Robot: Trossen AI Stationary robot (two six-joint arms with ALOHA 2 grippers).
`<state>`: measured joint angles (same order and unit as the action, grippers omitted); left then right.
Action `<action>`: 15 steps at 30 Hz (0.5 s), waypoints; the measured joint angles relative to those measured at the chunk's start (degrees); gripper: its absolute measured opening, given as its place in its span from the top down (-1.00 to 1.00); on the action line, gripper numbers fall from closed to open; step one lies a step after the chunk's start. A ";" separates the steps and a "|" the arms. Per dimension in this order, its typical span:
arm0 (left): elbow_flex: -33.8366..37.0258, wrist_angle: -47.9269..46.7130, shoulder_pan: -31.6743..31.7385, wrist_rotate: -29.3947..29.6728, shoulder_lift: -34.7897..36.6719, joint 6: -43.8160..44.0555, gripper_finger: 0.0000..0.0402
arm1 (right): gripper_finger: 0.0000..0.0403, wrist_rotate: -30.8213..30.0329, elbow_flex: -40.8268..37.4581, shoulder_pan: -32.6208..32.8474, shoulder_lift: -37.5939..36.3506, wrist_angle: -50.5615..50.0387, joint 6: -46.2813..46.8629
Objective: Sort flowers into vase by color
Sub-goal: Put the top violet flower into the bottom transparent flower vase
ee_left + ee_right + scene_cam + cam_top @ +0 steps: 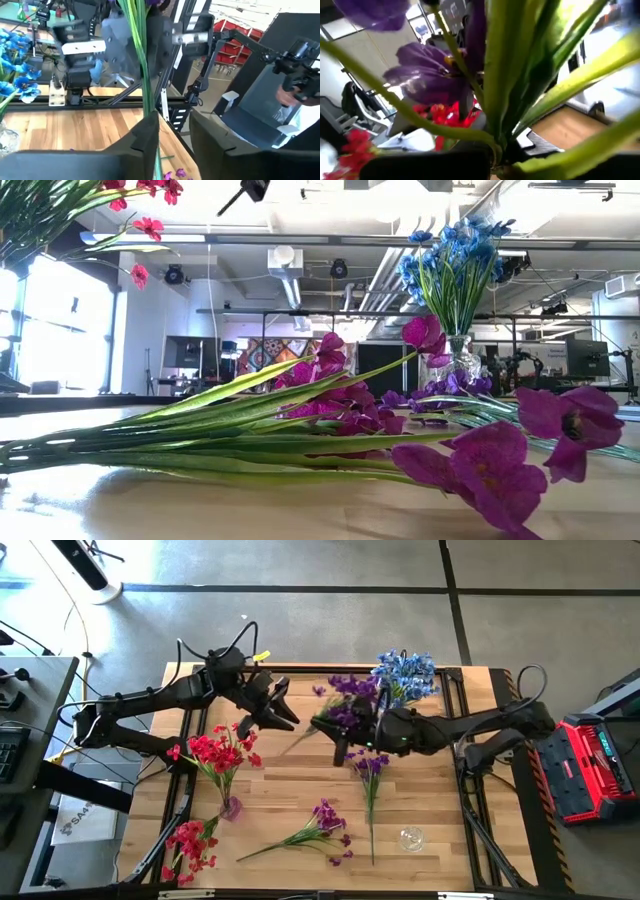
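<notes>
I've got the left end effector (280,708) up in the middle of the high frame, left of centre, and my left wrist camera shows its fingers (145,145) parted, and a green stem (141,75) that runs straight up the wrist frame. That stem belongs to a purple spray (345,705): in the high view its long axis lies on a slant, stem end toward the lower left at the left end effector, blossoms toward the upper right. The right end effector (338,732) sits just right of centre, right up against the same purple cluster; my right wrist camera is filled with purple petals (427,70) and green stalks, and those fingers are closed on the spray's stem.

Further out, the blue flowers (405,675) stand upright in a glass vase (455,355) at upper centre-right. Red flowers (215,750) stand in a small vase (230,807) left of centre, a second red spray (188,845) at lower left. One purple spray (372,775) lies with its stem pointing down the frame, another (320,825) lies low centre, stem toward the lower left. A clear empty vase (410,838) stands on the bench (440,790) at lower right.
</notes>
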<state>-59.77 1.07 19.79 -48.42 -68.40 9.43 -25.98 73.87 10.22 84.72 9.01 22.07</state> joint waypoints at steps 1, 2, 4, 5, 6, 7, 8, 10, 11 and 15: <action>0.00 -0.15 0.00 0.04 0.00 0.37 0.48 | 0.98 -0.14 0.00 0.38 -1.11 -2.39 1.14; 0.00 -0.22 0.00 0.30 0.00 0.78 0.44 | 0.98 -0.16 0.00 0.85 -2.20 -5.16 2.32; 0.00 -0.16 0.00 0.41 0.00 1.67 0.40 | 0.98 -0.59 0.02 2.03 -4.12 -10.54 5.10; 0.00 -0.03 0.00 0.44 0.00 2.14 0.39 | 0.99 -0.67 0.02 2.64 -4.99 -13.40 6.49; 0.00 0.23 0.00 0.46 -0.01 2.64 0.39 | 0.99 -0.63 0.00 3.28 -5.91 -16.26 7.94; 0.00 0.56 0.00 0.48 -0.03 3.33 0.39 | 0.99 -0.55 0.00 4.06 -6.74 -18.71 9.64; 0.00 1.06 0.00 0.46 -0.03 3.83 0.39 | 0.99 -0.23 0.00 4.91 -7.77 -21.10 11.64; 0.00 2.57 -0.31 0.86 -0.03 4.96 0.40 | 0.99 0.50 0.03 7.05 -9.14 -25.56 15.31; 0.00 3.31 -0.57 1.61 -0.03 5.50 0.40 | 0.99 0.72 0.07 8.37 -9.50 -27.72 16.89; 0.00 6.30 -2.29 4.38 0.06 5.89 0.43 | 1.00 0.76 0.02 13.25 -9.72 -36.17 23.63</action>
<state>-59.77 7.37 17.50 -44.04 -68.34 15.32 -25.21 73.89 23.47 75.00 -27.16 45.70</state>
